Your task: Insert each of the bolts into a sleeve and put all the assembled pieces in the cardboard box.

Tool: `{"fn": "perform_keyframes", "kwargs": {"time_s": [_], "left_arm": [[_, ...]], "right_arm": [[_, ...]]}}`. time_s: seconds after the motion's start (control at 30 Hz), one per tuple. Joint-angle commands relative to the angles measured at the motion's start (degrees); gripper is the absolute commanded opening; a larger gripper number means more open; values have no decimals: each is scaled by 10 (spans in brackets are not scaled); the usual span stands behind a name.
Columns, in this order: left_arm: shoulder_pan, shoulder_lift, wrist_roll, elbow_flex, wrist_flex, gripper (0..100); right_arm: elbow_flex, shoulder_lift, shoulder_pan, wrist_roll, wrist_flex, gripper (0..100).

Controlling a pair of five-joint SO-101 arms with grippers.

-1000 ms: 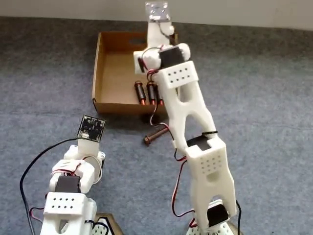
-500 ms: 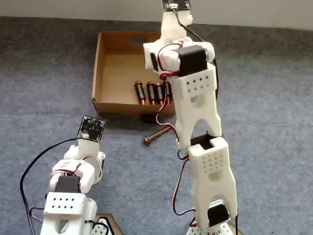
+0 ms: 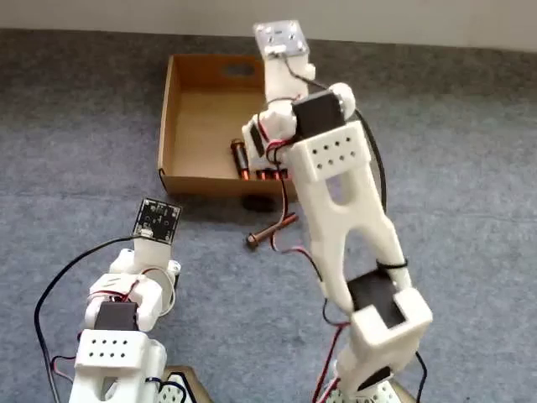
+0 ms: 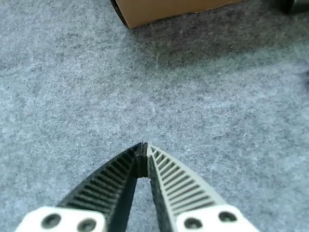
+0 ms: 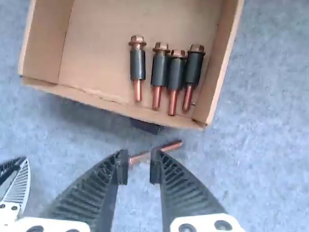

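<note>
Drawing back since a moment ago, the right arm (image 3: 336, 193) hung over the box (image 3: 193, 109), right claw (image 5: 139, 165) open and empty. Fuzzy grey tabletop (image 3: 84, 126) met a pale wall (image 3: 419, 17). Four black-sleeved copper pieces (image 5: 159, 67) lay inside the cardboard box; one bare bolt (image 5: 166, 146) and one sleeve (image 5: 147, 127) lay outside, near it. Left claw (image 4: 145, 147) was closed, empty.

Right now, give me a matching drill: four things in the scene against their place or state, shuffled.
Things:
1 assembled pieces
2 loose bolt
3 left gripper
4 right gripper

Place or state:
a shut, above bare carpet
b inside the cardboard box
c open, jaws framing the loose bolt
d lying on the carpet, outside the cardboard box

Pairs: 1-b, 2-d, 3-a, 4-c
</note>
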Motion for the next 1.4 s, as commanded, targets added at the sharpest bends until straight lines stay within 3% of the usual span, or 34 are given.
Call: {"fn": "perform_keyframes", "kwargs": {"time_s": [0.0,0.1,0.33,0.57,0.8,1.37], "left_arm": [[7,-7,3,-3,-12,24],[7,-7,3,-3,-12,24],[7,-7,3,-3,-12,24],[7,-7,3,-3,-12,24],[7,-7,3,-3,-12,24],[7,-7,3,-2,-12,24]], "right_arm": [[171,-121,-25,25,-55,126],[313,-177,-42,47,-113,182],[577,-198,-44,11,-357,183],[665,-198,-45,-37,-524,185],[669,-195,-49,-77,-591,187],[569,-28,-50,-76,-594,187]]}}
